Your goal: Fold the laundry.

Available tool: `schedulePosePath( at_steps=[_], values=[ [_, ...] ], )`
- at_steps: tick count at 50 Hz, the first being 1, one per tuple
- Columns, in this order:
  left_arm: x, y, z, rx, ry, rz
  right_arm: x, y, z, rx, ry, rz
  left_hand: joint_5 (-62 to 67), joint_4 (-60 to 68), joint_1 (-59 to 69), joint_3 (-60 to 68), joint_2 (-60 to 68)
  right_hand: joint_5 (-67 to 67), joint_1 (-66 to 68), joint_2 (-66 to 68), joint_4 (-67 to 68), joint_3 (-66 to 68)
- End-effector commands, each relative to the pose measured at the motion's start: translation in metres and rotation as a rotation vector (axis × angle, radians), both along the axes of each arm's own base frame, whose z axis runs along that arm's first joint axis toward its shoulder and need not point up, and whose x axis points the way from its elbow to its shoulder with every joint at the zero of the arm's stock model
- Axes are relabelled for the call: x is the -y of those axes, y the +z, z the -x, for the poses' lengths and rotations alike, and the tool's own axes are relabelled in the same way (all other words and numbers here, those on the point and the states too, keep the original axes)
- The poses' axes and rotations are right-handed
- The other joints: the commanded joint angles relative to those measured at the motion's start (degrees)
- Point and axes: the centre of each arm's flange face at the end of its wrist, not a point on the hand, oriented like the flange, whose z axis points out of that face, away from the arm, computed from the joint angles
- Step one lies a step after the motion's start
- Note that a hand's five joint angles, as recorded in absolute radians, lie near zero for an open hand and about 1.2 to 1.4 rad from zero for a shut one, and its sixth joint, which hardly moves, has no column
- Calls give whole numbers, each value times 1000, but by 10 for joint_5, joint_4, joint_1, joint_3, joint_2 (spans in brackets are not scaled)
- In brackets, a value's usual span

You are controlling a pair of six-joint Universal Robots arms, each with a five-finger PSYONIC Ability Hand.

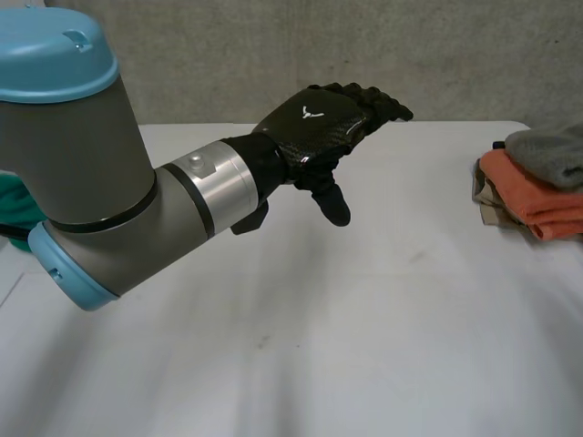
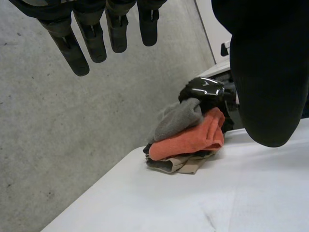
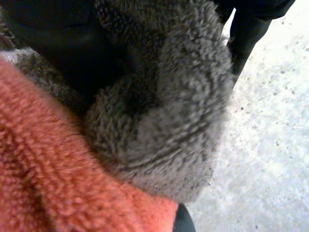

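Hovering above the white table [image 1: 364, 346]: left hand [image 1: 314, 127], clear of the surface, over the middle-far part, left of the laundry stack [image 1: 524, 187] and well apart from it. Its fingers [image 2: 79, 53] are straight and side by side, thumb [image 2: 265, 87] swung away from them. Wide gap, nothing in it. Behind it the left arm [image 1: 91, 173] comes in from the near left, grey joint with light-blue caps.

Stack sits at the far right edge of the table.
- Bottom: beige cloth [image 1: 487, 196], crumpled, sticking out to the left.
- Middle: orange cloth [image 1: 537, 205], folded, thick rounded fold facing near-left.
- Top: grey cloth [image 1: 551, 153], fleecy, bunched rather than flat, lying on the orange one.

The right hand [image 2: 205, 89] is on top of the stack, at the grey cloth.
- Left wrist view: grey cloth drawn up into a bunch right under that hand.
- Right wrist view: fleece packed against the palm, one finger [image 3: 246, 34] running down the side away from the palm, orange cloth touching the grey.

Reads as closed on the grey cloth. How much of it is gripped I can't tell, as the cloth hides most of the hand.

Grey concrete wall [image 1: 273, 55] behind the table's far edge. Teal thing [image 1: 14, 209] at the left edge behind the arm, can't tell what it is.
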Motion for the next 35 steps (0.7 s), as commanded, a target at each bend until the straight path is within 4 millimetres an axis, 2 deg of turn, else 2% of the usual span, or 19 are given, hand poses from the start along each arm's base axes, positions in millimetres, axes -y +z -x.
schedulePosePath(
  at_steps=[1, 2, 5, 11, 16, 17, 19, 20, 23, 24, 25, 27, 28, 31, 32, 35],
  values=[
    [-1, 1, 0, -1, -1, 2, -21, 35, 21, -47, -33, 14, -20, -10, -2, -13, -13, -327, -262, -331, -363, -352],
    [-1, 2, 0, -3, -1, 4, -24, 42, 21, -50, -35, 20, -20, -10, -2, -13, -13, -550, -486, -554, -586, -576],
    [-1, 2, 0, -4, 0, 5, -32, 67, 19, -46, -38, 32, -20, -10, -2, -13, -13, -550, -486, -554, -586, -576],
    [-2, 5, -1, -8, -1, 6, -45, 84, 19, 3, -66, -80, -22, -11, -4, -15, -15, -550, -486, -554, -586, -576],
    [-4, 2, -2, -2, -1, -4, -59, 113, 57, 13, -217, -186, -24, -13, -5, -17, -16, -550, -486, -554, -586, -576],
    [-4, 2, -2, -2, -1, -6, -63, 123, 73, -4, -302, -206, -24, -13, -5, -17, -16, -550, -486, -554, -586, -576],
    [-4, 3, -2, -4, 0, -4, -65, 139, 89, -40, -409, -202, -24, -13, -5, -17, -16, -550, -486, -554, -586, -576],
    [-5, 4, -3, -6, 2, -1, -64, 155, 101, -88, -517, -182, -24, -13, -5, -17, -16, -550, -486, -554, -586, -576],
    [-3, 19, -6, -35, 31, 35, -63, 179, 115, -183, -682, -121, -24, -13, -5, -17, -16, -550, -486, -554, -586, -576],
    [-1, 31, -8, -63, 61, 69, -60, 195, 113, -228, -748, -54, -24, -13, -5, -17, -16, -550, -486, -554, -586, -576],
    [1, 39, -10, -82, 82, 92, -57, 204, 106, -249, -757, -12, -22, -12, -4, -15, -15, -550, -486, -554, -586, -576],
    [7, 55, -13, -128, 137, 141, -50, 221, 74, -266, -704, 90, -24, -13, -5, -17, -16, -550, -486, -554, -586, -576],
    [15, 72, -19, -181, 215, 187, -46, 238, 34, -259, -619, 199, -25, -15, -7, -18, -18, -550, -486, -554, -586, -576],
    [31, 93, -34, -239, 361, 241, -54, 262, -19, -225, -500, 346, -24, -13, -5, -17, -16, -550, -486, -554, -586, -576],
    [47, 104, -53, -266, 489, 270, -66, 272, -53, -198, -423, 414, -20, -10, -2, -13, -13, -550, -486, -554, -586, -576],
    [80, 107, -88, -251, 698, 302, -85, 274, -96, -157, -300, 464, -20, -10, -2, -13, -13, -550, -486, -554, -586, -576]
  ],
)
